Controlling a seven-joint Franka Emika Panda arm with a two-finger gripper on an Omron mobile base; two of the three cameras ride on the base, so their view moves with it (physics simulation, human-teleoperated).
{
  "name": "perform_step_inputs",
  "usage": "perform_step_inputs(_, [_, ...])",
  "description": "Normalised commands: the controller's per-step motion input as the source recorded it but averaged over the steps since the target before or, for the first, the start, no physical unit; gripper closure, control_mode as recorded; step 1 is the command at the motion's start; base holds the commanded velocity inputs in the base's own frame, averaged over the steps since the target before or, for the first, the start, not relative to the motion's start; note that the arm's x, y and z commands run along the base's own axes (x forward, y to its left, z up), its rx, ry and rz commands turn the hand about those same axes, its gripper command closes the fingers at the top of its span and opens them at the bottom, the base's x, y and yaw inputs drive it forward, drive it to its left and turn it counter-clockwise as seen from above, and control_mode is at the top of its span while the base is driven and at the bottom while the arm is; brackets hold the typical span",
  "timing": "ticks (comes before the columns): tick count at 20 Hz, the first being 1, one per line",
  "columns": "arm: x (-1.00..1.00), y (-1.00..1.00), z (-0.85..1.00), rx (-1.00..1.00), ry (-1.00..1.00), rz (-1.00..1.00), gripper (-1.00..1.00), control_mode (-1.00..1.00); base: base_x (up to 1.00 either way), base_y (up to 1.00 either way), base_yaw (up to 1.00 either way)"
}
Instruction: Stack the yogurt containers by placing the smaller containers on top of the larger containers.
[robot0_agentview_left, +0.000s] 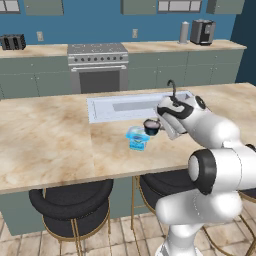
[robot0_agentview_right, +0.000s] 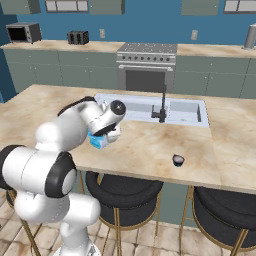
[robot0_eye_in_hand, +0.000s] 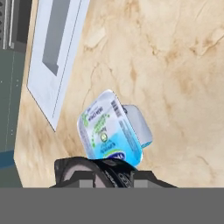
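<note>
The small dark cup (robot0_agentview_left: 152, 126) with a pale top sits between the fingers of my gripper (robot0_agentview_left: 155, 128), which is shut on it. It hangs just right of and slightly above the light-blue yogurt tub (robot0_agentview_left: 136, 137) on the marble island counter. In the hand view the tub (robot0_eye_in_hand: 110, 131) lies straight ahead with its printed pale lid facing me, and the dark cup (robot0_eye_in_hand: 103, 171) is at the bottom edge in my gripper (robot0_eye_in_hand: 105, 177). From the right base view my arm covers most of the tub (robot0_agentview_right: 97, 142), and the held cup is hidden behind the hand.
The sink (robot0_agentview_left: 125, 106) with its dark faucet (robot0_agentview_left: 172, 87) lies just behind the tub. Another small dark round cup (robot0_agentview_right: 178, 160) stands alone near the counter's front edge, to the right. Black stools (robot0_agentview_left: 75, 200) sit below that edge.
</note>
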Motion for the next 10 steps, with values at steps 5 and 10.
perform_step_inputs(5, [0.31,0.13,-0.11,0.00,0.00,0.00,1.00,-1.00,0.00,0.00,0.00])
perform_step_inputs(10, [0.28,0.16,-0.09,0.00,0.00,0.00,1.00,-1.00,0.00,0.00,0.00])
